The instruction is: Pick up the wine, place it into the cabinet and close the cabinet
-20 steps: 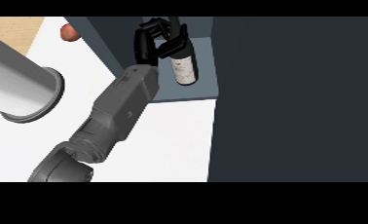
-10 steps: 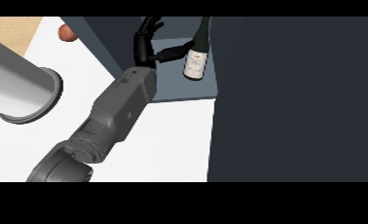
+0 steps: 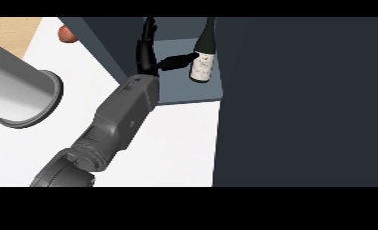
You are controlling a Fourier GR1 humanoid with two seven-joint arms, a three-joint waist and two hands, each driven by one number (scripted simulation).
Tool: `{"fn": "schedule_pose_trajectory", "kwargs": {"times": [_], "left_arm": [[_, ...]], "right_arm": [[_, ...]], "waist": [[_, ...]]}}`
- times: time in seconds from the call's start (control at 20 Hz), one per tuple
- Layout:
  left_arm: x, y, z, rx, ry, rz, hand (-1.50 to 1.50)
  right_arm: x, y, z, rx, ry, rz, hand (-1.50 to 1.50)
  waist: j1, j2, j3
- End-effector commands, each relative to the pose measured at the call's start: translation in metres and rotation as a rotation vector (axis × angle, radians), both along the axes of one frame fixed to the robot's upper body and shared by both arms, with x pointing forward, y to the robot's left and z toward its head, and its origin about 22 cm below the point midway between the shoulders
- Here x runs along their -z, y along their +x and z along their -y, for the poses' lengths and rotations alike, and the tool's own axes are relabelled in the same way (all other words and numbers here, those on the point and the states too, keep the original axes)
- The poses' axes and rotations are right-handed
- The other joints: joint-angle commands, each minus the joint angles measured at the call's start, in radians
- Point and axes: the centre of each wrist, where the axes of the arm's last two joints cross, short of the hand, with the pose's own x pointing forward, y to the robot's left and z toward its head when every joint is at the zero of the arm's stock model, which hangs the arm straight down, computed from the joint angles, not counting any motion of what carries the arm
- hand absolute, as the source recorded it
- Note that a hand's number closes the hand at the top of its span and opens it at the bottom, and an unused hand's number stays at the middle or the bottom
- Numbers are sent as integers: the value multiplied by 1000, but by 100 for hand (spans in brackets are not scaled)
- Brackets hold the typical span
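Cabinet shelf (image 3: 184, 93), wine (image 3: 202, 67) just right of left hand (image 3: 146, 56), by its thumb

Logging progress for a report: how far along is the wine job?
Done: the wine bottle stands inside the cabinet. In hand: the left hand is open beside it, thumb pointing at it. Left: withdraw the arm and shut the cabinet, which is open.

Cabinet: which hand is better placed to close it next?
Right, probably. The left hand is open inside the dark blue-grey cabinet, thumb by the standing dark glass wine bottle with a white label; the right hand is out of view.
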Motion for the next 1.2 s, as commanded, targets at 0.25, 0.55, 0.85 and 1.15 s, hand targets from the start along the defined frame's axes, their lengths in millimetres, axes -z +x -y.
{"fn": "schedule_pose_trajectory", "kwargs": {"times": [0.25,0.55,0.85,1.15], "left_arm": [[10,-3,-18,-8,-14,17,-150],[19,-10,-9,22,-44,40,-150],[27,-15,-12,102,-57,45,-150],[20,-11,-9,140,-80,44,-150]], "right_arm": [[2,-7,10,-8,10,14,-150],[-2,-9,13,-34,18,19,-150],[-1,-15,4,-26,-7,19,-150],[-5,-11,2,-30,25,9,-150]], "waist": [[-1,6,-2],[-6,5,-2],[6,1,-3],[17,-7,-3]]}}
